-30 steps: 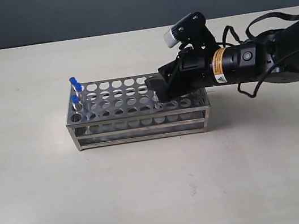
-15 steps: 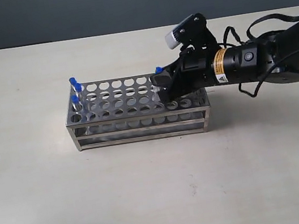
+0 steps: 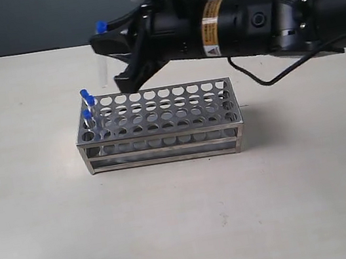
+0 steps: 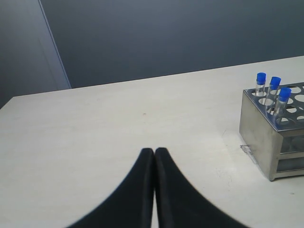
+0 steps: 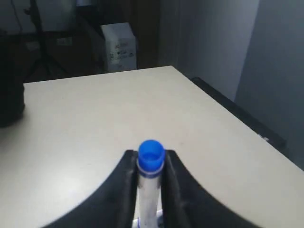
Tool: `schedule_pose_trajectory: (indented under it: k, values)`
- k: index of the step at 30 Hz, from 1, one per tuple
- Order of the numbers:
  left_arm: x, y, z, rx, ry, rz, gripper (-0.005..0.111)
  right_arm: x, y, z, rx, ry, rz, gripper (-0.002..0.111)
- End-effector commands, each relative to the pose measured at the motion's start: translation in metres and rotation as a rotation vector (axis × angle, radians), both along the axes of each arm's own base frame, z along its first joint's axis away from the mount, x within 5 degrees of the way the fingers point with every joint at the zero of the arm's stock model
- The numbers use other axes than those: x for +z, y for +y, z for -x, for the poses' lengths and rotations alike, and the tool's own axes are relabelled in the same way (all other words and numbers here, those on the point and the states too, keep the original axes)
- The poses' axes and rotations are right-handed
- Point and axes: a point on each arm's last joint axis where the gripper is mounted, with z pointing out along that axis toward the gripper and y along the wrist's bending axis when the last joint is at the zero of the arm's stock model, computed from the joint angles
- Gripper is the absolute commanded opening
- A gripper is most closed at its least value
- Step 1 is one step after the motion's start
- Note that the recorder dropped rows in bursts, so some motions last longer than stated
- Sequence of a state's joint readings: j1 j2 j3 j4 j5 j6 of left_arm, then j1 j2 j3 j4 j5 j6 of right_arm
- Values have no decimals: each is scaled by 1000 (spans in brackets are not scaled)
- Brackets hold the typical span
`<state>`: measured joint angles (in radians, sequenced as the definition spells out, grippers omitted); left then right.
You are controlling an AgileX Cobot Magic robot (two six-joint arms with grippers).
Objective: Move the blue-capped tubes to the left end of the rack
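The silvery rack (image 3: 160, 133) stands mid-table, with three blue-capped tubes (image 3: 90, 102) upright in holes at its left end. A fourth blue-capped tube (image 3: 102, 67) hangs in the air above and just behind that end, pinched near its cap by my right gripper (image 3: 105, 44). In the right wrist view the tube (image 5: 150, 183) sits between the shut fingers (image 5: 124, 180), its cap poking past the tips of the gripper (image 5: 150, 159). My left gripper (image 4: 154, 151) is shut on nothing, low over bare table, left of the rack (image 4: 263, 126) and its three tubes (image 4: 274, 90); the exterior view does not show it.
The rack's other holes hold nothing. The right arm (image 3: 261, 18) stretches across above and behind the rack. Past the table's far edge stand a white box (image 5: 118, 47) and a dark shape (image 5: 9, 99).
My right gripper drew a blue-capped tube up out of the rack's right part, then carried it up and leftward to above the left end.
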<state>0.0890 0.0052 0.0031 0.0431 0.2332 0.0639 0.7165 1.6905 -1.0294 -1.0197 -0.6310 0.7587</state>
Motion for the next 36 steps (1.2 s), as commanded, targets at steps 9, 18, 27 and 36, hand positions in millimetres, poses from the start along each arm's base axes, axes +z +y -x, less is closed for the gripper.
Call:
schedule_pose_trajectory:
  k: [9, 18, 27, 36]
  values:
    - [2, -1, 0, -12, -10, 0, 1, -38, 50, 20, 115, 35, 104, -1]
    - [2, -1, 0, -12, -10, 0, 1, -60, 64, 7, 114, 59, 132, -1]
    - [2, -1, 0, -12, -10, 0, 1, -69, 69, -6, 64, 32, 202, -1]
    - [2, -1, 0, -12, -10, 0, 1, -85, 69, -8, 50, 55, 245, -1]
